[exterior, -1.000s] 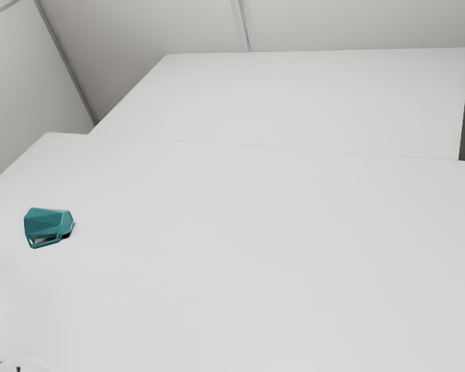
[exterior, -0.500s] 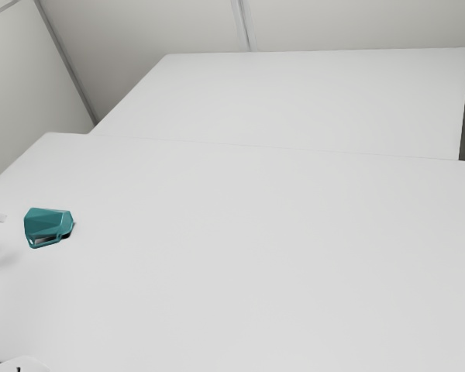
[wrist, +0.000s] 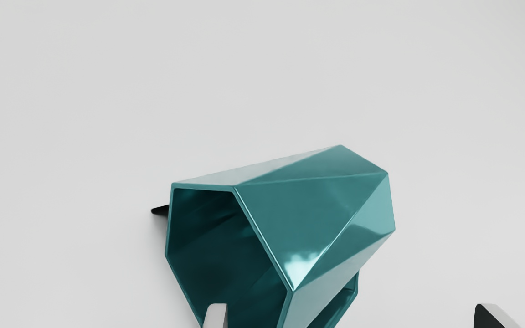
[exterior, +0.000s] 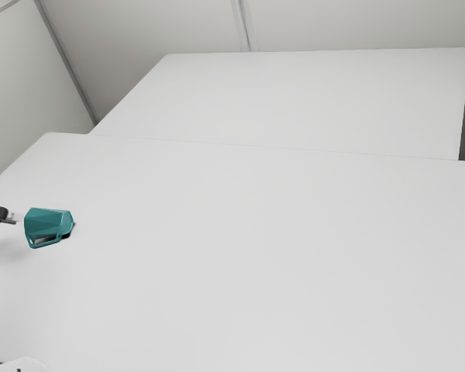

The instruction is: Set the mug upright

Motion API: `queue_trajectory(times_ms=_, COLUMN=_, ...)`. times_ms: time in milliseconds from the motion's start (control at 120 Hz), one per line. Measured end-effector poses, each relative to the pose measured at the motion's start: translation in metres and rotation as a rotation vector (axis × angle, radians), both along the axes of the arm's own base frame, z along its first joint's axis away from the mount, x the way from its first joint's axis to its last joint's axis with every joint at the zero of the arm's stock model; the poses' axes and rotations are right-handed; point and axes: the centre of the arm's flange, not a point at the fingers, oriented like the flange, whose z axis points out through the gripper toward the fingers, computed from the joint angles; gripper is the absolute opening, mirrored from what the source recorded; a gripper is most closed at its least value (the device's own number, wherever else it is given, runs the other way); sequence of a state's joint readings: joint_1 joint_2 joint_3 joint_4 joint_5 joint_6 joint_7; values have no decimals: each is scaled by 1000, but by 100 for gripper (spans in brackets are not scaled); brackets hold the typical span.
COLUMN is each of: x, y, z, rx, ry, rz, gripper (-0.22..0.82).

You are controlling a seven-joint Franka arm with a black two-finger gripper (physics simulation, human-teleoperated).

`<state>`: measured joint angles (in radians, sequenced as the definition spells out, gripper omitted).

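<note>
black gripper (exterior: 16, 218) w/ light grey fingers (wrist: 216, 315) at its front end; corners kinda rounded; one finger's also got a black face (wrist: 484, 319) fwiw

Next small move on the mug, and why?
I'd ease the open gripper slightly closer before closing. The mug lies on its side; in the wrist view one fingertip overlaps its open mouth and the other stands clear beyond it, so closing may then pinch the mug's wall.
</note>
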<state>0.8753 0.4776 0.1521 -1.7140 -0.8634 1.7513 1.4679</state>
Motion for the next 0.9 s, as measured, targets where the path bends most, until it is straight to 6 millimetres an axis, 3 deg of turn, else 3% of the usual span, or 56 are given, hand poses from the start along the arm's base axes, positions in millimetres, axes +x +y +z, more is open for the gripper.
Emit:
queue_trajectory(times_ms=558, x=17, y=-16, z=-22, rx=-37, ry=-7, rz=-48, gripper=57)
queue_trajectory(times_ms=900, x=21, y=-21, z=-23, rx=-45, ry=-10, rz=-65, gripper=28)
